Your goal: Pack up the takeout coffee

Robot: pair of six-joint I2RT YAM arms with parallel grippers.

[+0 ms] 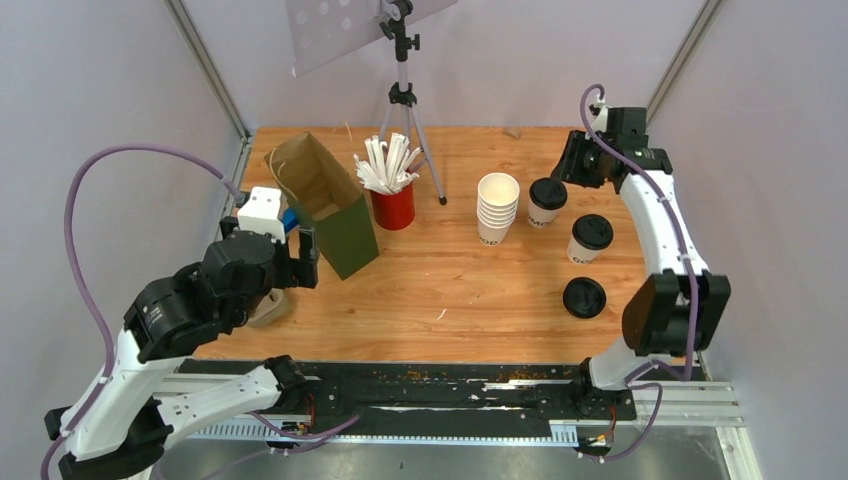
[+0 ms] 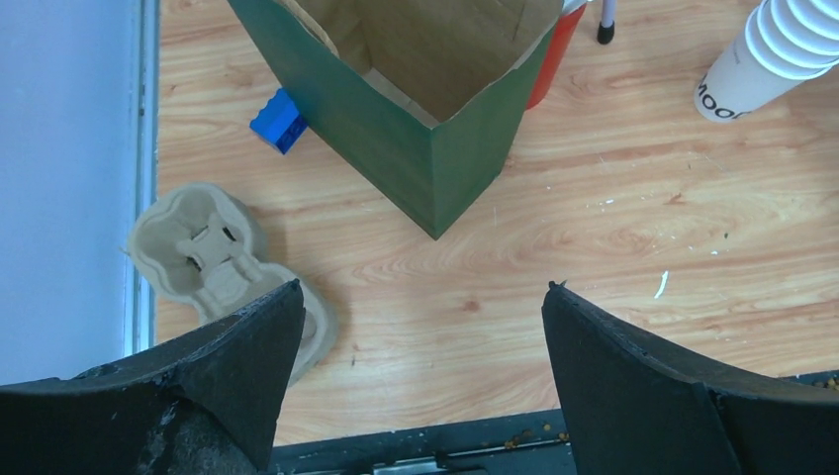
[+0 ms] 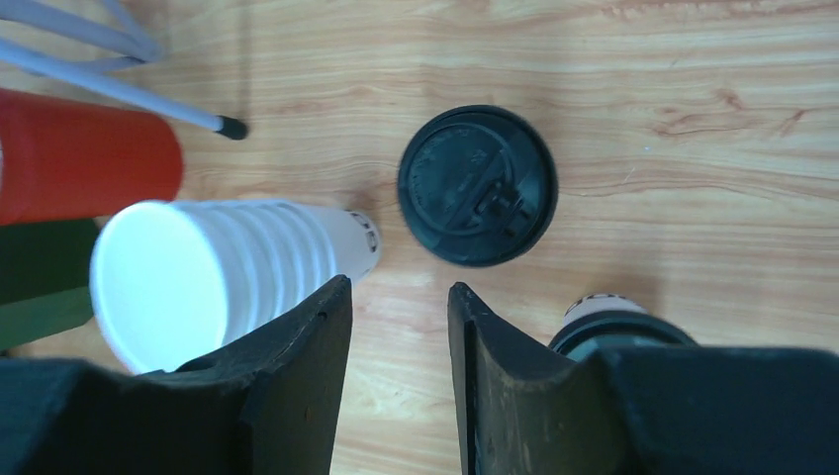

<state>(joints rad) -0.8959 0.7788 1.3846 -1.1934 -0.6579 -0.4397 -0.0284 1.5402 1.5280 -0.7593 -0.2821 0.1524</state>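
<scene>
Wooden table (image 1: 450,290), lidded cup (image 3: 604,309) half behind right jaws

L gripper (image 2: 420,297) jaws wide apart; R gripper (image 3: 396,292) jaws narrowly apart, empty, pointing down.

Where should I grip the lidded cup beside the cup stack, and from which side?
Probably the white wall just under the lid of the lidded cup, coming from its far right, where the right claw is: it stands upright, and the cup stack crowds its left.
</scene>
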